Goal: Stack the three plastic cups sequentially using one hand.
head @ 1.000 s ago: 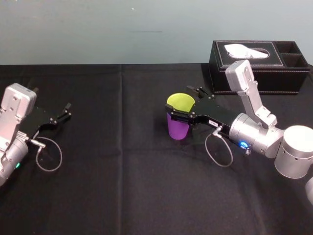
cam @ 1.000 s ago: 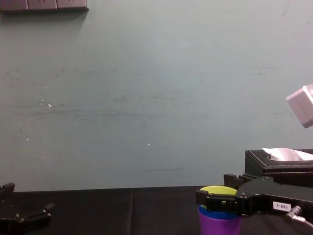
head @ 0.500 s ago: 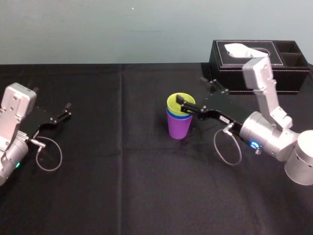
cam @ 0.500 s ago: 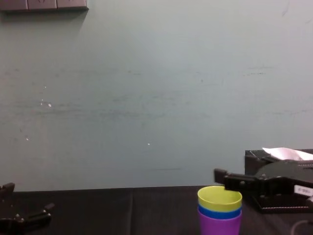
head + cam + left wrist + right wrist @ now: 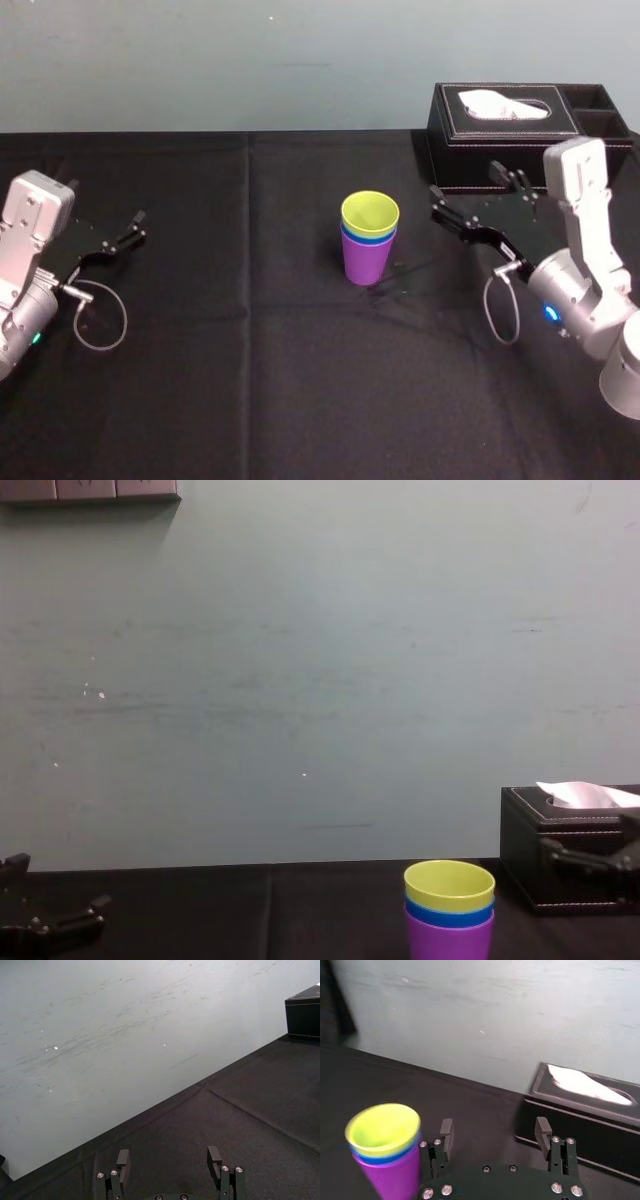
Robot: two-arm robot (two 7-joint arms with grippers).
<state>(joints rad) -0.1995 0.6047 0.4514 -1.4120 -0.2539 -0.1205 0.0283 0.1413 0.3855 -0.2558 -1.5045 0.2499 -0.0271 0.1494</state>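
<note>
The three plastic cups stand nested upright at mid-table: the purple cup (image 5: 367,260) at the bottom, the blue cup (image 5: 371,237) showing as a rim, the yellow-green cup (image 5: 370,212) on top. In the chest view the same stack shows the yellow-green cup (image 5: 449,884) uppermost. The hand, my right gripper (image 5: 465,190), hovers open to the right of the stack, apart from it, with nothing between its fingers. Its wrist view has the stack (image 5: 384,1132) beside one finger (image 5: 446,1141). My left gripper (image 5: 138,226) rests open at the table's left.
A black tissue box (image 5: 520,130) with white tissue stands at the back right, just behind the right gripper. A black cloth (image 5: 250,380) covers the table, and a grey wall runs along its far edge.
My right gripper has drawn back to the right, away from the cup stack it stood around a second ago. The stack stays in place. The left arm has not moved.
</note>
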